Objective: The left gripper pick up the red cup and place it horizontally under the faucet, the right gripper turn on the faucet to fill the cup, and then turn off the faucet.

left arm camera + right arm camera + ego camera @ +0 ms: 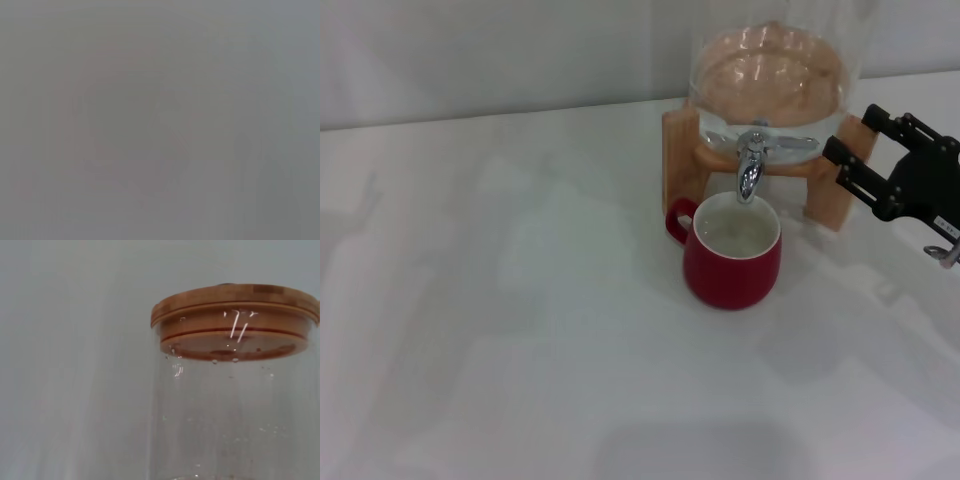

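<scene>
The red cup [732, 262] stands upright on the white table, directly under the faucet [750, 168], with its handle pointing back-left. Its creamy inside seems to hold some clear liquid. The chrome faucet sticks out of the clear glass jar [770, 70], which rests on a wooden stand [682, 150]. My right gripper [851, 134] hovers to the right of the faucet, level with the stand's right leg. It is open, its fingers point left and nothing is between them. The left gripper is out of view; the left wrist view shows only a grey haze.
The right wrist view looks at the glass jar [235, 415] and its wooden lid [235, 315] from close by. The white table [500, 330] spreads out left of and in front of the cup, with a pale wall behind.
</scene>
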Controlling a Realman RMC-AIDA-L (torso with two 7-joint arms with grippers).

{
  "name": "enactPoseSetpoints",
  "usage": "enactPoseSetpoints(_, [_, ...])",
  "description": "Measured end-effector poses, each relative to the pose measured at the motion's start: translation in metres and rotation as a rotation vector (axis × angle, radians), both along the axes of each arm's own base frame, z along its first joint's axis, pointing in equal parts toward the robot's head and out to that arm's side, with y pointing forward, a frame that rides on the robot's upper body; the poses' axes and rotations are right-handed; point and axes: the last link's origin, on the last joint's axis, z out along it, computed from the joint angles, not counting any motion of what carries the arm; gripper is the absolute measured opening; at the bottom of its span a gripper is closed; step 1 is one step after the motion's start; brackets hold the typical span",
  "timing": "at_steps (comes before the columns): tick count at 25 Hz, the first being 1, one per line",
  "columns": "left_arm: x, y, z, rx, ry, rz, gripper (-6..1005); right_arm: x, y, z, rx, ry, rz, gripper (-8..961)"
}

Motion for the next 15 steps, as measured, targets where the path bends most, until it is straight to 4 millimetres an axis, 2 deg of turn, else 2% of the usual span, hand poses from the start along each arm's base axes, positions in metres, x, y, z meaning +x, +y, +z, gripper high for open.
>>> enactPoseSetpoints(15, [0.001,0.000,0.000,0.000,0.000,-0.004,875,0.015,-0.014,0.008,0.029,-0.011,-0.035,621])
